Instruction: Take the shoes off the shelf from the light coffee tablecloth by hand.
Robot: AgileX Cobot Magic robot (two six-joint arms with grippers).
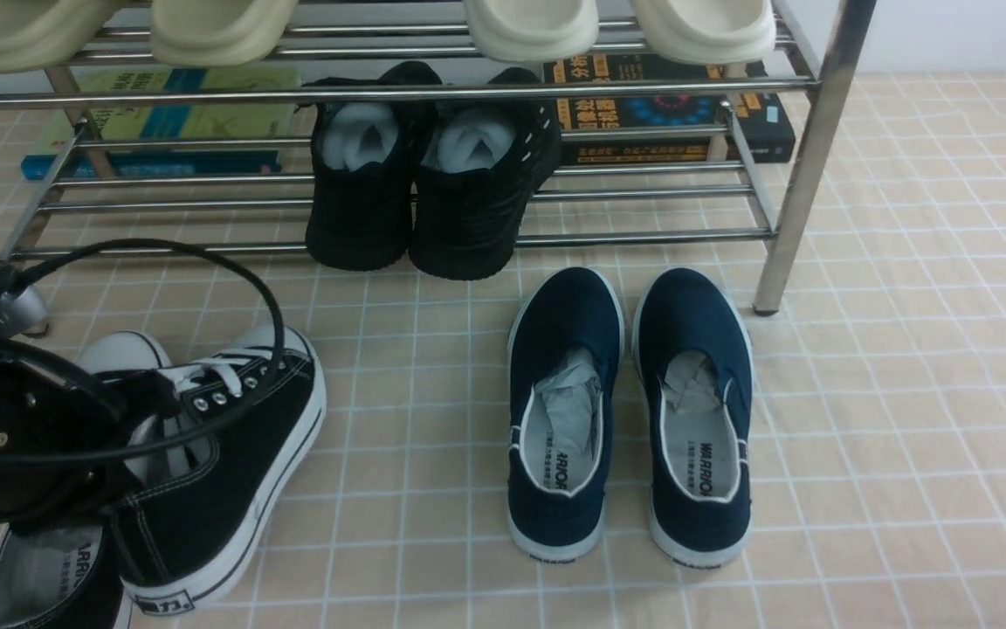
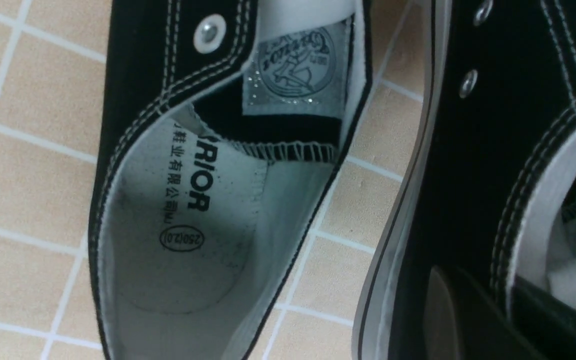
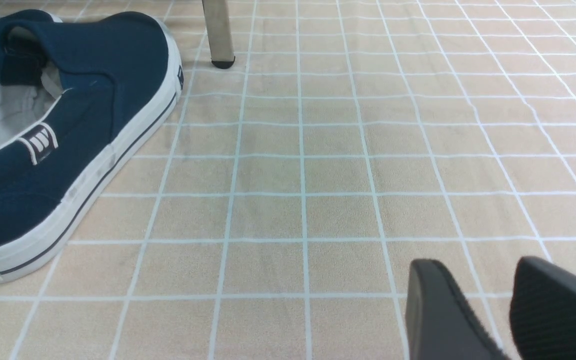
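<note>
Both black canvas shoes lie off the shelf [image 1: 804, 175] at the front left of the light coffee tablecloth [image 1: 905, 393]. One shoe [image 1: 232, 454] is tilted onto its side, white laces and silver eyelets showing. My left gripper [image 1: 141, 432] is shut on its side wall; in the left wrist view [image 2: 483, 295] one finger sits outside the canvas and one inside. The other shoe [image 1: 49, 577] lies flat beside it [image 2: 193, 210], partly under my arm. My right gripper [image 3: 478, 265] hovers open over bare cloth, nothing between its fingers.
All-black shoes stuffed with white paper [image 1: 433, 192] sit on the lower tier. Navy slip-ons [image 1: 625, 411] stand on the cloth in front of the rack, near my right gripper [image 3: 68, 125]. Beige slippers [image 1: 529, 26] fill the upper tier. Books [image 1: 669, 114] lie behind. A chrome leg [image 3: 218, 35] stands close.
</note>
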